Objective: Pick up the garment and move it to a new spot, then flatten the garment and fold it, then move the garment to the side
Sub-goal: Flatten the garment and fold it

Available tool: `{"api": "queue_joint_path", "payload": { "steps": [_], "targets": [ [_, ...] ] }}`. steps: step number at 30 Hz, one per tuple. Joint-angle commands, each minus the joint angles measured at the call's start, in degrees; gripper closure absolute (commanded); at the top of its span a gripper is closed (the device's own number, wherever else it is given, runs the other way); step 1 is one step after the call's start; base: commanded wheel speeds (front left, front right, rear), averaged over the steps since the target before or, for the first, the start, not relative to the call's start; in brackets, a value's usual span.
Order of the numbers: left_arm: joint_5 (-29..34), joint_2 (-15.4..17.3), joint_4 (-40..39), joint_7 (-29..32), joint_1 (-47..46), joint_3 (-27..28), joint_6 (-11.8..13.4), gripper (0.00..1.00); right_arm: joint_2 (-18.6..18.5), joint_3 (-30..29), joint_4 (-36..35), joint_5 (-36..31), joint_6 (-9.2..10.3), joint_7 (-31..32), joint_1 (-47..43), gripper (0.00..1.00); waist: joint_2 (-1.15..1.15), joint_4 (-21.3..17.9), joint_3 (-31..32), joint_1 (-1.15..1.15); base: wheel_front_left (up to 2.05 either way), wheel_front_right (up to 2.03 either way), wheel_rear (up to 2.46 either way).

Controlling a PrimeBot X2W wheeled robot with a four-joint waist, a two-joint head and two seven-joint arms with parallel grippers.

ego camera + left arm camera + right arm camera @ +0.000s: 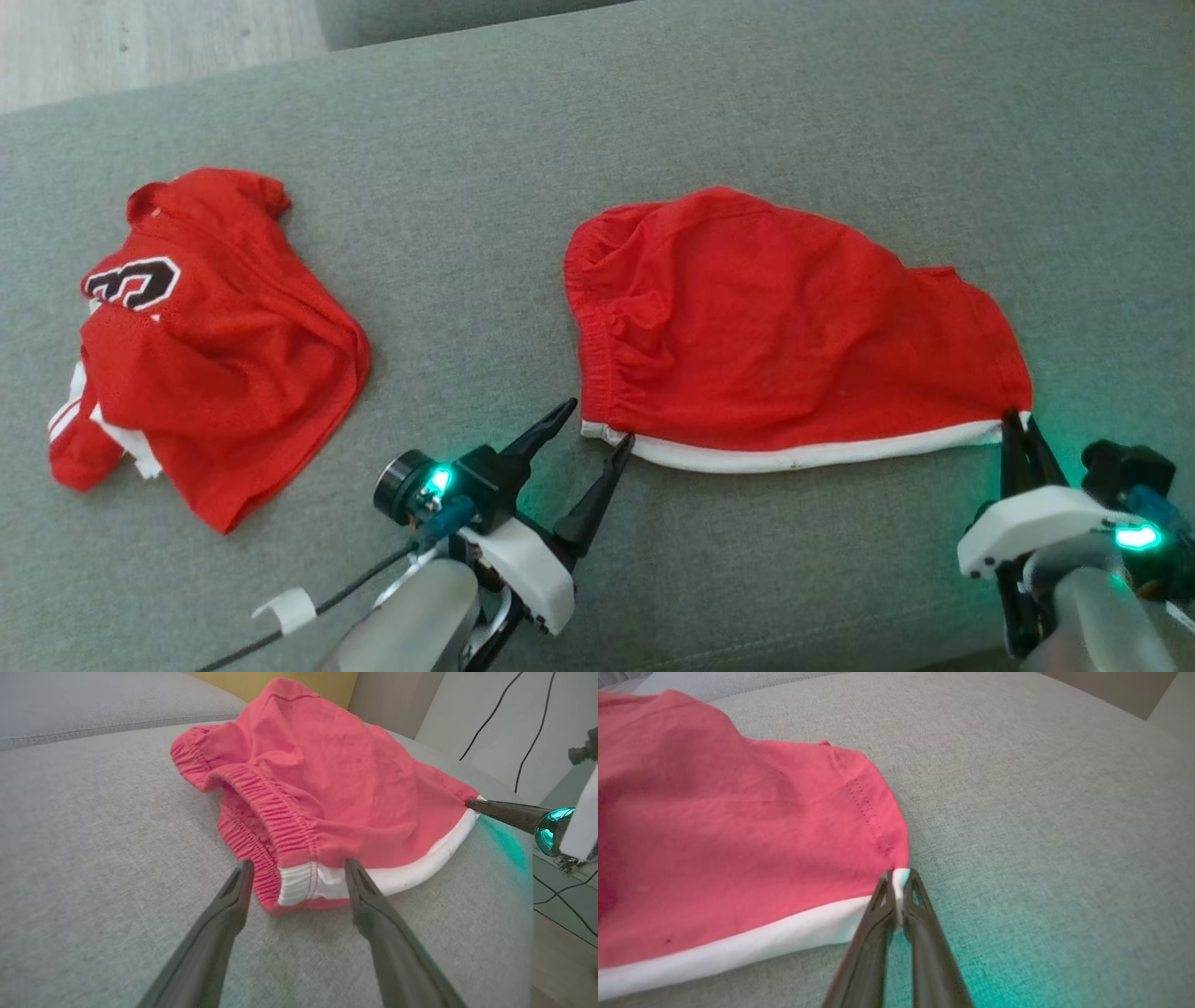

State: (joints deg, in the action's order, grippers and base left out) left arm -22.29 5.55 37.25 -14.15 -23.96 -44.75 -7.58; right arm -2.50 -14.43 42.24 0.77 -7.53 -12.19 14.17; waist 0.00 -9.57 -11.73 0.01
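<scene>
On a grey fabric sofa seat [653, 112], a pair of red shorts [775, 317] lies spread out right of centre. Its gathered elastic waistband is at the left and a white band runs along the near edge. The cloth is not flat: it rises in a soft hump towards the far side, with creases near the waistband.

The left gripper [599, 422] sits low at the near left corner of the shorts, its 2 dark fingers spread wide apart and holding nothing. In the left wrist view the fingertips stand on either side of the corner where the waistband meets the white band. Whether they touch the cloth cannot be told.

The right gripper [1015, 417] is at the near right corner of the shorts. Its 2 fingers are pressed together, pinching the end of the white band, which shows as a sliver of white between the tips in the right wrist view. A green light [439, 480] glows on each wrist and tints the grey fabric beside the right gripper.

Well apart from the shorts, at the left of the seat, a red jersey [205, 345] lies crumpled. It shows a black numeral outlined in white that looks like a 3, and white stripes at its left edge. Pale wooden floor [140, 37] shows beyond the far left edge of the seat. Thin black cables [490, 714] hang against a pale wall in the left wrist view
</scene>
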Motion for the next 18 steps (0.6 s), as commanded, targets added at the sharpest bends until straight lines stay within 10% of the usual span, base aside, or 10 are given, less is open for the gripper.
{"api": "queue_joint_path", "payload": {
  "steps": [1, 4, 7, 18],
  "targets": [
    [-0.6, 0.9, -0.8, -0.4, -2.4, 0.9, 0.1, 0.0, -0.4, 1.6, -1.1, 0.4, 0.04, -0.9, 2.0, 1.0, 0.0, -0.2, -0.1, -0.01, 0.0, 0.0, 0.0],
    [-2.0, 1.1, -0.2, -0.6, -3.3, -0.7, 0.1, 0.0, -0.4, 1.9, -0.9, 0.4, 0.04, -1.1, 2.1, 1.0, 0.0, -0.4, -0.2, -0.01, 0.0, 0.0, 0.0],
    [-3.1, 1.3, 0.2, -0.7, -3.8, -2.3, 0.1, 1.0, -0.4, 2.2, -0.7, 0.4, 0.04, -1.2, 2.2, 1.0, 0.0, -0.3, 0.0, -0.01, 0.0, 0.0, 0.0],
    [-3.2, 3.1, -2.9, -0.8, -3.5, -1.5, 0.1, 1.0, -0.4, 3.2, -2.9, 1.1, 0.04, -2.0, 2.0, 1.0, 0.0, 1.1, 2.2, -0.01, 0.0, 0.0, 0.0]
  ]
}}
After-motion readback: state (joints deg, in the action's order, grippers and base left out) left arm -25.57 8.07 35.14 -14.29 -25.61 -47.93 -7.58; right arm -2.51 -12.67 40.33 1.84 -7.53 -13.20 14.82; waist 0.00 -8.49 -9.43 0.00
